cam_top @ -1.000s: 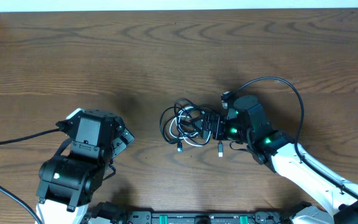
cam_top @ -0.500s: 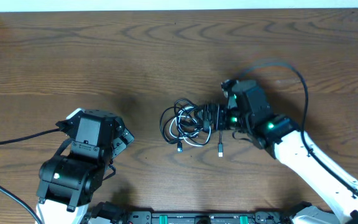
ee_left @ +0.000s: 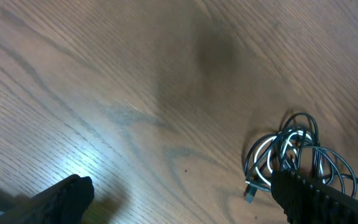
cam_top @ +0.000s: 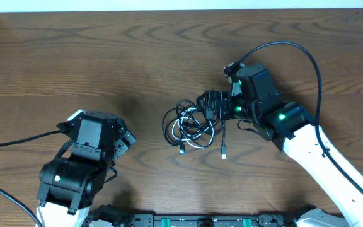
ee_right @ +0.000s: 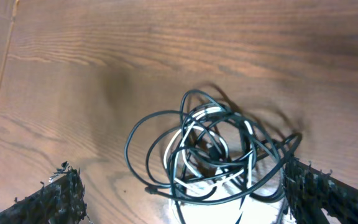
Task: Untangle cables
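The right tool (cam_top: 212, 106) is held released over the tangled cables (cam_top: 188, 126), presumably to seize a strand. The left tool (cam_top: 123, 140), also released, is parked well apart.

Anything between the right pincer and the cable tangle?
Nothing visible. The open right pincer hangs at the upper right edge of the cable tangle; in the wrist view the tangle lies directly between its fingers.
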Tool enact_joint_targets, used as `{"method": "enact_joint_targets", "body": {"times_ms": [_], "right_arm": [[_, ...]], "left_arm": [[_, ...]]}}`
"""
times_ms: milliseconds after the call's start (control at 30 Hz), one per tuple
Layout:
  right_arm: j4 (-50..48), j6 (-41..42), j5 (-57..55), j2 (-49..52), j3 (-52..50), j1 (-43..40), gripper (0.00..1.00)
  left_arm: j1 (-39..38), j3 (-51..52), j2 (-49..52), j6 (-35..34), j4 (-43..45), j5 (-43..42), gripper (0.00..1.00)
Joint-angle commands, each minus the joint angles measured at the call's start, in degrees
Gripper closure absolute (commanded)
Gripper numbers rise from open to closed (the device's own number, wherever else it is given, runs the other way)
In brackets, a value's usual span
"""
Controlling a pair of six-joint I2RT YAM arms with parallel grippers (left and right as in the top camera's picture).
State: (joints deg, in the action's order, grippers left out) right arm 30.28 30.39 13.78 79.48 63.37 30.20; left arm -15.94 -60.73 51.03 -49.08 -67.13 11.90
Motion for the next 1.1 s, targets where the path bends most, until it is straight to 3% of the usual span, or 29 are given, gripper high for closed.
{"method": "enact_joint_targets", "body": {"times_ms": [0, 767, 1067], "right_arm": [[0.87, -2.91, -3.04, 0.04, 3.13, -0.2, 0.01], [0.35, -3.26, -6.49, 5.92, 4.98, -0.11, 0.01], [-2.32, -7.3, -10.69, 14.51, 4.98, -0.24, 0.01]], "left_arm": [[0.24, 0.5, 0.2, 0.76, -0.31, 0.15, 0.02], [0.24, 0.5, 0.2, 0.76, -0.31, 0.13, 0.02], [0.24, 0.5, 0.2, 0.76, -0.31, 0.15, 0.02]]}}
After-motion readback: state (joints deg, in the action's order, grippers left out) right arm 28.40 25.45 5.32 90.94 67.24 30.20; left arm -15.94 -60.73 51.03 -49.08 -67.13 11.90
